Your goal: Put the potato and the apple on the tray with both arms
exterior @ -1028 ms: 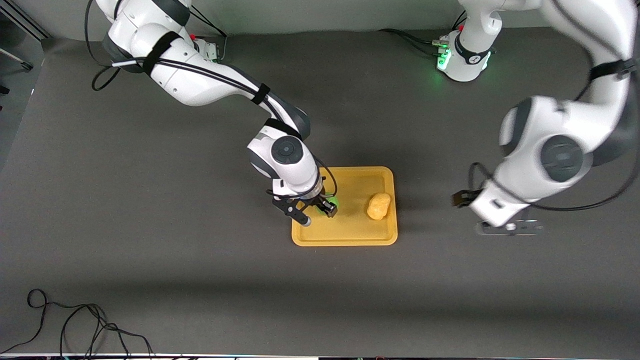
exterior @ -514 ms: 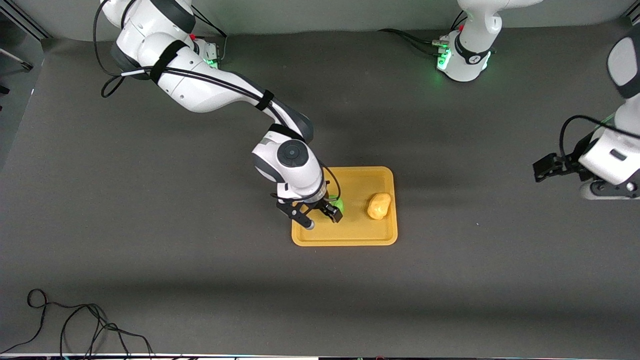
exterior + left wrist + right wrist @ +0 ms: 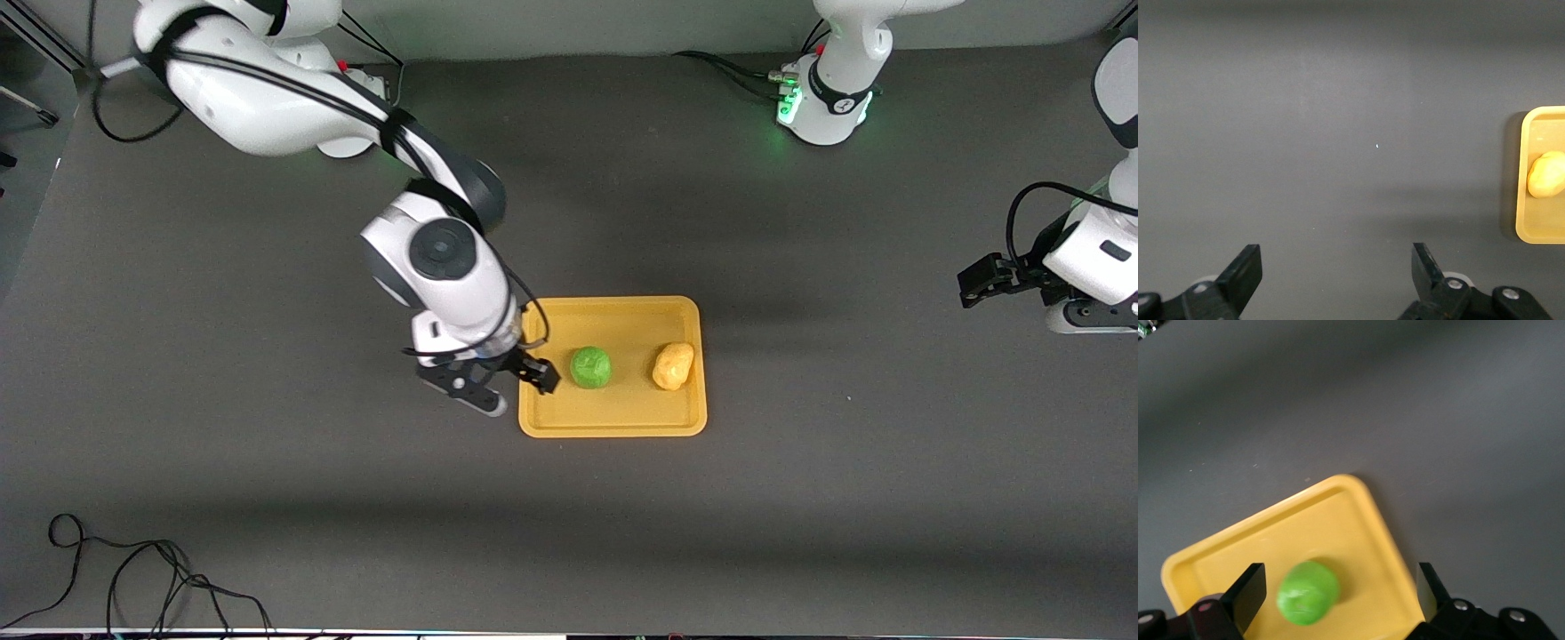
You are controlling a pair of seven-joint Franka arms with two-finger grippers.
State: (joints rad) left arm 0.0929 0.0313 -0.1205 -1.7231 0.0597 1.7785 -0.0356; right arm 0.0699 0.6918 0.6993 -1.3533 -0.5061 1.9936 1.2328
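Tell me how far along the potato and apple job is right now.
Both placements look done: the green apple and the potato lie side by side on the orange-yellow tray. Nothing is in hand. The right claw hangs open over the tray's edge toward the right arm's end, and the left claw is open over bare table, well clear. Probably only parking the arms remains.

The dark grey table [image 3: 267, 462] carries the tray [image 3: 622, 425] and a black cable [image 3: 133, 578].

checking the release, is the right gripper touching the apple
Apart. The front view shows bare tray between the open right gripper and the apple.
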